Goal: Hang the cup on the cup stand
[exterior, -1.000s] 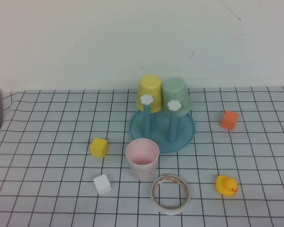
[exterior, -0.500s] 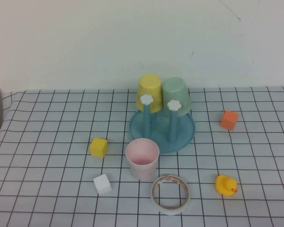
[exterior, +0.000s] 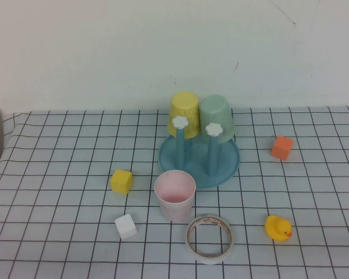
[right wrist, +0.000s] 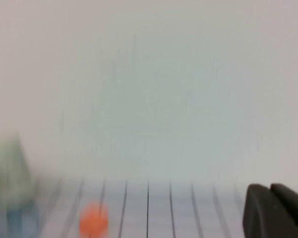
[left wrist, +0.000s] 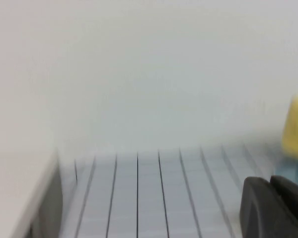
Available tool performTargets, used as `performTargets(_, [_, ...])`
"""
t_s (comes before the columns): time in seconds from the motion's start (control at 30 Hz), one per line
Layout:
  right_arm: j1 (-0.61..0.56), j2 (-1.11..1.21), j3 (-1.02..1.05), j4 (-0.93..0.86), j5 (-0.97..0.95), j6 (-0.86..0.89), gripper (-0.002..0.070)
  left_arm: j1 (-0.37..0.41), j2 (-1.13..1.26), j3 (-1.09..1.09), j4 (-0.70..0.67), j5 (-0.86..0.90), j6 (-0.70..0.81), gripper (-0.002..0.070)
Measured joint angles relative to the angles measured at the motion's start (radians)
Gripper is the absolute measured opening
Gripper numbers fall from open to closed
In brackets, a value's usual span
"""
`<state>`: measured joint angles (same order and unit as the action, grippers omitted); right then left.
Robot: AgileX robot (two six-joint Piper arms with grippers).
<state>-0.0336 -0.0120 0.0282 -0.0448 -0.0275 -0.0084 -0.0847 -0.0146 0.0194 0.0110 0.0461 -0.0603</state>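
The pale pink cup (exterior: 174,195) stands upright, mouth up, on the checked cloth just in front of the blue cup stand (exterior: 224,168). The stand's two front pegs with white flower knobs (exterior: 180,122) are bare; a yellow cup (exterior: 184,113) and a mint-green cup (exterior: 216,117) hang upside down on its rear pegs. Neither arm shows in the high view. My left gripper (left wrist: 271,182) is shut and empty, raised over the cloth at the left, with the yellow cup (left wrist: 295,126) blurred beyond it. My right gripper (right wrist: 271,191) is shut and empty, at the right.
A white tape ring (exterior: 210,239) lies right in front of the pink cup. A white cube (exterior: 125,226) and a yellow cube (exterior: 121,181) sit to its left. A rubber duck (exterior: 277,227) and an orange cube (exterior: 282,147) are at the right; the orange cube also shows in the right wrist view (right wrist: 94,220).
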Motion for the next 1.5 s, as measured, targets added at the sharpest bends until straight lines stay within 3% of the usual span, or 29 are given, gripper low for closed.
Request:
performTargets(0.27, [0.0,0.0,0.0,0.0,-0.641,0.0,-0.0001,0.0,0.0,0.0,0.0,-0.485,-0.021,-0.0001])
performTargets(0.37, [0.0,0.0,0.0,0.002,-0.765,0.0,-0.0001,0.0,0.0,0.0,0.004,-0.581,-0.023,-0.0001])
performTargets(0.5, [0.0,-0.001,0.0,0.003,-0.848,0.008,-0.0001,0.0,0.0,0.0,0.017,-0.684,-0.068,-0.0001])
performTargets(0.7, [0.0,-0.001,0.0,0.01,-0.805,0.129,-0.0001,0.0,0.0,0.0,0.023,-0.723,-0.11,-0.0001])
performTargets(0.77, [0.0,-0.001,-0.018,0.024,-0.728,0.162,-0.0001,0.0,0.0,-0.01,0.023,-0.656,-0.108,-0.0001])
performTargets(0.9, [0.0,-0.001,-0.141,0.03,-0.45,0.177,-0.0001,0.0,0.0,-0.159,0.023,-0.304,-0.108,-0.0001])
performTargets(0.93, [0.0,-0.001,-0.235,0.03,-0.253,0.163,-0.0001,0.0,0.0,-0.259,0.027,-0.125,-0.105,-0.0001])
performTargets(0.97, [0.0,-0.001,-0.281,0.03,-0.175,0.146,-0.0001,0.0,0.005,-0.313,0.035,-0.035,-0.103,-0.0001])
performTargets(1.1, [0.0,0.079,-0.416,0.03,0.127,0.072,-0.0001,0.0,0.077,-0.466,0.045,0.207,-0.053,-0.0001])
performTargets(1.27, [0.0,0.27,-0.523,0.106,0.477,-0.045,-0.0001,0.0,0.169,-0.491,0.045,0.316,-0.024,-0.0001])
performTargets(1.5, [0.0,0.587,-0.637,0.425,0.751,-0.438,-0.0001,0.0,0.229,-0.386,0.061,0.34,-0.021,-0.0001])
